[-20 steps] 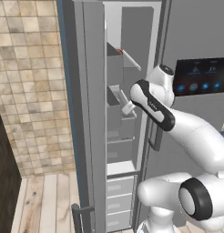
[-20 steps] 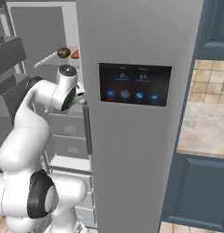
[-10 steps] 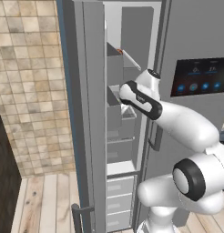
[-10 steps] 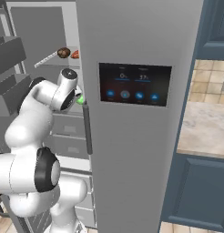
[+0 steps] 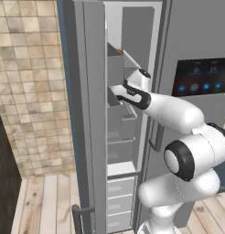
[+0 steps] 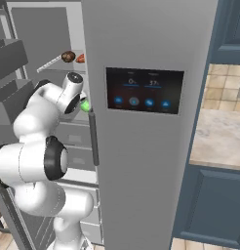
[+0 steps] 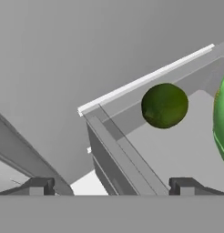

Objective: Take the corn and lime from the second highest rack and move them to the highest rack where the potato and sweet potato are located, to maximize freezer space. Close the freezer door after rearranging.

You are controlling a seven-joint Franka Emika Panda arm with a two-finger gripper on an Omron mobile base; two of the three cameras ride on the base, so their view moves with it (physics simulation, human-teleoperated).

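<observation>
Two green items sit in the second rack (image 7: 132, 159), seen in the hand view: a dark round lime (image 7: 164, 105) at upper right of centre, and a brighter green body, probably the corn (image 7: 222, 123), cut off by the right edge. Lime and corn lie near each other, apart.

Pincer (image 7: 112, 184): tips at the lower edge of the hand view, spread wide, nothing between them. It sits over the near wall of the rack, and the lime lies up and right of its centre line.

Top rack (image 6: 58, 67): thin shelf at upper left of the right base view, carrying a brown potato (image 6: 68, 56) and an orange sweet potato (image 6: 80, 58) side by side. A spot of green (image 6: 85, 104) shows beside the wrist, at the edge of the dispenser door (image 6: 141, 122).

Freezer door (image 5: 80, 114): stands open, left of centre in the left base view, with the arm (image 5: 164, 107) reaching to the racks on its inside.

Risks, as judged:
- Going straight in likely lands a tip on the rack wall, not round the lime.
- Round lime may roll off a glancing touch, toward the corn or the back corner.
- Off-centre closing may squeeze the lime out sideways.
- Lifting toward the top rack may catch its front rail or knock the potatoes.
</observation>
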